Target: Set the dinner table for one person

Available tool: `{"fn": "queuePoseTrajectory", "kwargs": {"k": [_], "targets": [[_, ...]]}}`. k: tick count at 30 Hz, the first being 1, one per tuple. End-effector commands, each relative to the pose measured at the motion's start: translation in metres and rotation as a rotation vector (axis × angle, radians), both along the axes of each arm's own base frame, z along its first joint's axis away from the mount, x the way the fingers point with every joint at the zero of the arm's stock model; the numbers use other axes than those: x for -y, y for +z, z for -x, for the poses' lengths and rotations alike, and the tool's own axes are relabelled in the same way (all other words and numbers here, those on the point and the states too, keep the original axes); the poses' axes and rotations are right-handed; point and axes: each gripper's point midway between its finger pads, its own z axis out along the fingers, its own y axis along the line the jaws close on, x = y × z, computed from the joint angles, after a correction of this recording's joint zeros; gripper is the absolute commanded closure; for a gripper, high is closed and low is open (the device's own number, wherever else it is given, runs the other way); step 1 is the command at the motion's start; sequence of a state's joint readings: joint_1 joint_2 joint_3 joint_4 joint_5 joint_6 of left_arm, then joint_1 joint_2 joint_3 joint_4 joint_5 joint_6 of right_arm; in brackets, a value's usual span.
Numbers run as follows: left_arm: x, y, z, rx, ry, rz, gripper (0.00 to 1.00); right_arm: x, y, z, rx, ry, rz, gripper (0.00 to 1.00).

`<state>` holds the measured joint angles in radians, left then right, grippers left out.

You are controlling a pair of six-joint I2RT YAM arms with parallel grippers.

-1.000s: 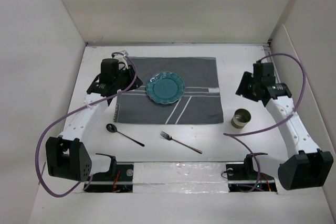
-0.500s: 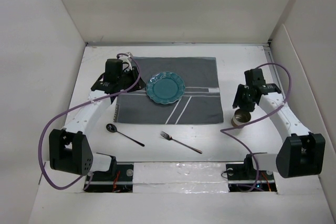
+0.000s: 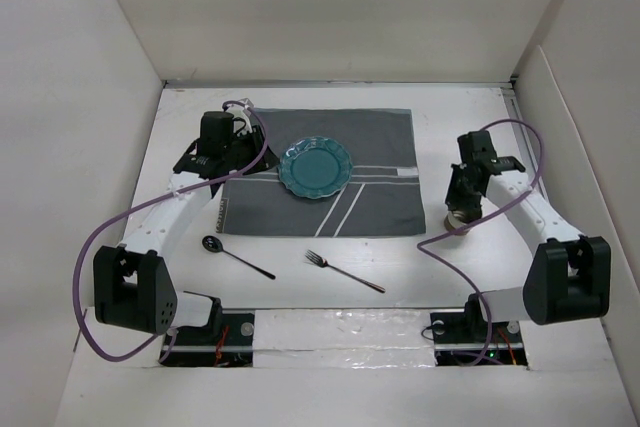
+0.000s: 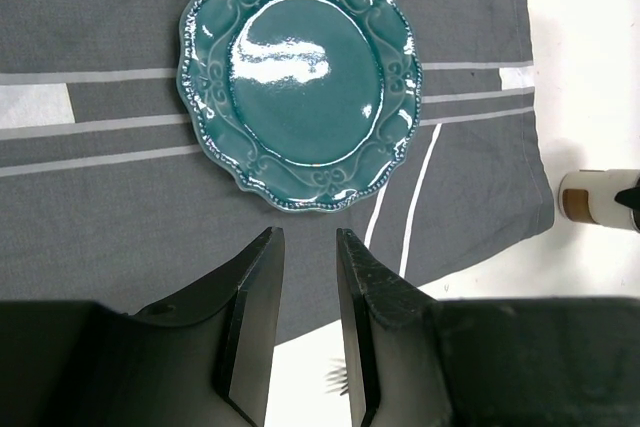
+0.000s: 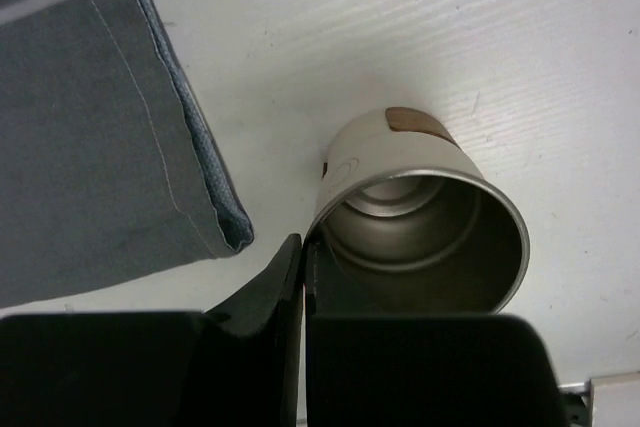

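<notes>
Desk (image 3: pixel 400 267): white, beneath both hands; right hand (image 5: pixel 303 247) clenched on steel cup (image 5: pixel 400 147) rim, beside placemat (image 5: pixel 80 127) corner; left hand (image 4: pixel 307 247) released, above placemat. Placemat label (image 3: pixel 220 213) illegible.

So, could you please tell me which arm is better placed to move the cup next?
Right. The right end effector pinches the metal cup's rim beside the placemat, while the left end effector hovers open by the plate.

The plate (image 4: pixel 300 77), upper centre of the left wrist view, is glossy teal glaze with a raised, beaded rim that catches white highlights. The placemat (image 4: pixel 100 207) under it is matt grey woven cloth. The cup (image 5: pixel 400 157) is dull brushed metal. The table (image 5: pixel 400 27) is matt white, faintly grained. The left gripper (image 4: pixel 308 242) looks like matt black plastic.
</notes>
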<state>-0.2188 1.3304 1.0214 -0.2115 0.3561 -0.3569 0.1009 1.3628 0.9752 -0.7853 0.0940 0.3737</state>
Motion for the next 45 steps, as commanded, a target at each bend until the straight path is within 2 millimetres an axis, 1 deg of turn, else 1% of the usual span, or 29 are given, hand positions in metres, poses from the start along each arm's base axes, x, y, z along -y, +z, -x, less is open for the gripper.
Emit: {"fn": "queuePoseTrajectory", "kwargs": {"k": [1,3,4,5,6,7,10,11,12,13,14,16,17,19,20,21,23,24,26,27,28,34,38,40,41,42,43,44,45], "targets": [[0.004,0.021,-0.004,0.069,-0.013,0.027,0.75,0.008,0.022,-0.018,0.095,-0.003,0.057,1.0],[0.004,0.021,-0.005,0.069,-0.013,0.027,0.76,0.014,0.036,-0.023,0.118,-0.013,0.091,1.0],[0.004,0.021,-0.005,0.068,-0.013,0.027,0.76,0.015,0.054,-0.035,0.164,-0.012,0.099,1.0],[0.004,0.021,-0.006,0.068,-0.013,0.027,0.76,0.016,0.062,-0.042,0.186,-0.014,0.105,1.0],[0.005,0.02,-0.005,0.065,-0.018,0.032,0.76,0.01,0.072,-0.05,0.217,-0.005,0.098,1.0],[0.006,0.022,-0.006,0.07,-0.02,0.034,0.76,0.005,0.092,-0.065,0.277,0.004,0.094,1.0],[0.008,0.022,-0.006,0.065,-0.027,0.04,0.76,-0.015,0.108,-0.096,0.328,0.051,0.068,1.0],[0.009,0.022,-0.006,0.062,-0.03,0.044,0.76,-0.025,0.117,-0.116,0.35,0.07,0.054,1.0],[0.009,0.023,-0.006,0.063,-0.035,0.048,0.77,-0.032,0.12,-0.127,0.358,0.083,0.051,1.0],[0.012,0.024,-0.003,0.059,-0.042,0.067,0.8,-0.053,0.122,-0.159,0.37,0.126,0.04,1.0],[0.012,0.024,-0.003,0.059,-0.042,0.067,0.8,-0.053,0.122,-0.159,0.37,0.127,0.04,1.0],[0.014,0.025,0.001,0.058,-0.05,0.084,0.82,-0.063,0.118,-0.176,0.351,0.148,0.044,1.0],[0.014,0.026,0.001,0.059,-0.047,0.084,0.82,-0.074,0.119,-0.197,0.36,0.164,0.047,1.0],[0.011,0.028,0.003,0.067,-0.03,0.08,0.84,-0.082,0.115,-0.212,0.347,0.191,0.06,1.0],[0.007,0.03,0.002,0.078,-0.009,0.068,0.85,-0.09,0.133,-0.226,0.393,0.201,0.054,1.0],[0.013,0.03,0.006,0.084,-0.019,0.057,0.86,-0.092,0.115,-0.237,0.36,0.209,0.067,1.0],[0.013,0.031,0.006,0.108,0.006,0.008,0.86,-0.101,0.111,-0.246,0.352,0.229,0.064,1.0],[0.024,0.035,0.01,0.119,-0.02,-0.003,0.86,-0.11,0.109,-0.258,0.361,0.243,0.061,1.0],[0.027,0.04,0.011,0.138,-0.002,-0.027,0.86,-0.111,0.099,-0.264,0.337,0.246,0.069,1.0],[0.031,0.044,0.012,0.155,-0.006,-0.024,0.85,-0.117,0.105,-0.269,0.355,0.255,0.068,1.0],[0.034,0.056,0.013,0.191,-0.008,-0.006,0.84,-0.118,0.089,-0.271,0.318,0.258,0.075,1.0],[0.033,0.091,0.022,0.282,-0.006,0.047,0.8,-0.128,0.059,-0.272,0.269,0.282,0.112,1.0],[0.028,0.1,0.029,0.301,0.009,0.06,0.79,-0.129,0.038,-0.27,0.225,0.287,0.172,1.0],[0.028,0.103,0.032,0.305,0.012,0.074,0.78,-0.131,0.035,-0.27,0.228,0.29,0.196,1.0],[0.028,0.102,0.033,0.303,0.012,0.078,0.77,-0.136,0.036,-0.271,0.236,0.294,0.199,0.94],[0.029,0.103,0.034,0.294,0.008,0.08,0.76,-0.138,0.038,-0.275,0.254,0.294,0.192,0.72],[0.029,0.103,0.034,0.294,0.008,0.08,0.76,-0.139,0.038,-0.275,0.253,0.296,0.188,0.72],[0.028,0.107,0.033,0.303,0.014,0.08,0.75,-0.141,0.042,-0.277,0.268,0.293,0.178,0.66],[0.028,0.111,0.033,0.308,0.017,0.081,0.74,-0.147,0.048,-0.276,0.28,0.299,0.167,0.55]]}}
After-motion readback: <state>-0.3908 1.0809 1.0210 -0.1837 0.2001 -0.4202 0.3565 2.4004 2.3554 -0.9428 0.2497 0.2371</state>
